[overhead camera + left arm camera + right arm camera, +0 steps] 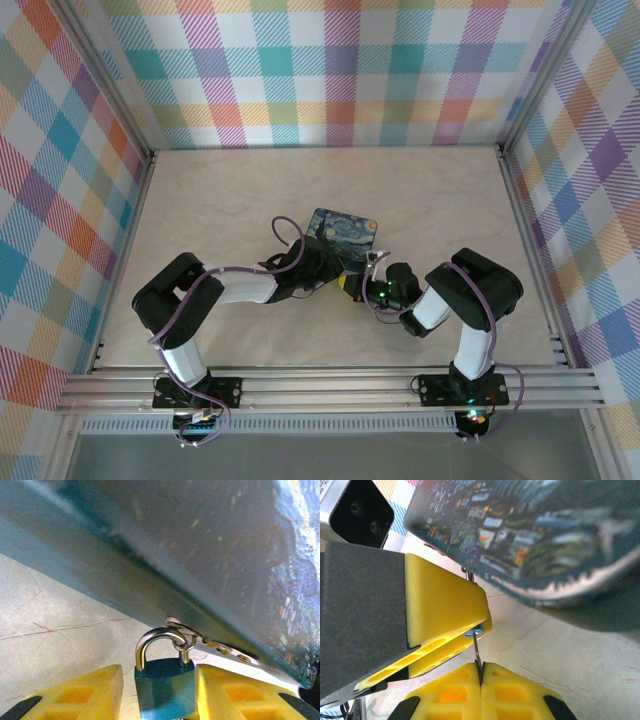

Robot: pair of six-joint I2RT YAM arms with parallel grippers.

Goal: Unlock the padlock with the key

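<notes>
Top view: both my arms bend inward. The left claw [330,268] and right claw [352,285] meet beside the box [345,228], and their tips are hard to see there. Left wrist: the padlock [162,690] sits between the left fingers [230,692], but I cannot tell if it is gripped. Right wrist: the right claw is pressed together, pinching the key [477,652].

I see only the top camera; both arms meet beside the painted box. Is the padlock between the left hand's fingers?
Observer: Yes; left wrist view shows the blue padlock between the yellow fingers of the left hand, a small gap on one side.
Operator: And on the other side?
Observer: Right wrist view: the right hand is shut on the thin key, its tip at the padlock's blue end.
Operator: Is it unlocked?
Observer: The shackle looks closed, hooked through a metal ring on the box.
</notes>
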